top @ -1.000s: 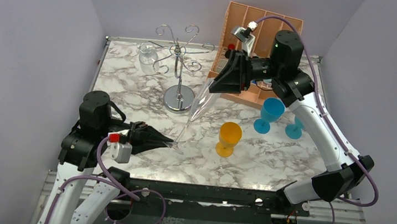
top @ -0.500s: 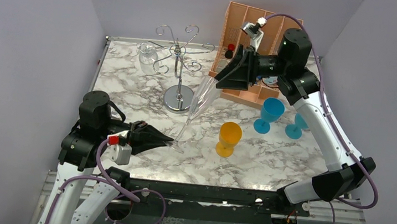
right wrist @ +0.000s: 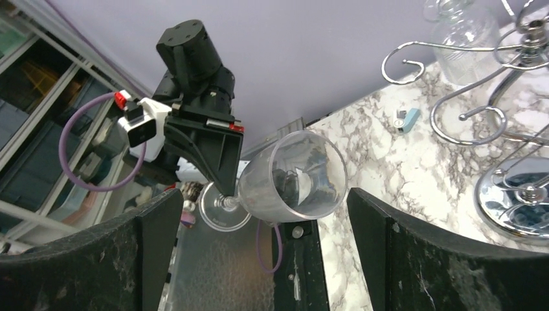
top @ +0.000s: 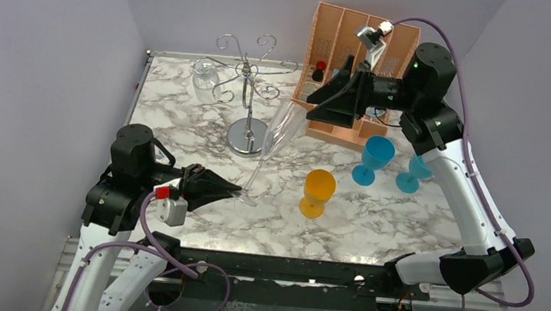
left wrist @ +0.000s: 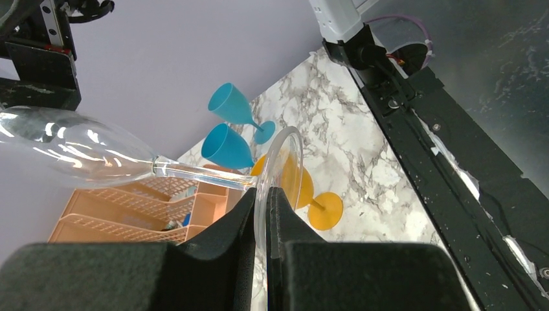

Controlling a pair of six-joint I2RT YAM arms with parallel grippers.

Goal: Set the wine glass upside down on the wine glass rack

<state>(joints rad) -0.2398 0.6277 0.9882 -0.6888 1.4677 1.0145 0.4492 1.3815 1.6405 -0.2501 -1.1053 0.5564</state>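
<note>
Wine glass (top: 272, 146): clear, off the table, slanting from its foot near the left arm up to its bowl near the right arm; not yet on the rack.
Left gripper (top: 235, 191): clamped on the rim of the foot, a thin edge-on pinch.
Right gripper (top: 313, 108): jaws wide apart, just beside the mouth of the bowl, touching nothing.
Rack (top: 247, 91): upright at the back of the marble table (top: 175, 126), its round base just beside the bowl.
Nearby: orange goblet (top: 318, 191) close to the stem; two blue goblets (top: 375, 157) further right.
Risk, slip: likely pivot or drop, with a long glass hanging from one small pinch.
Risk, knock: bowl swung into the pole or the orange goblet.
Risk, hanging: fingers on the foot fouling the curled arm.
</note>
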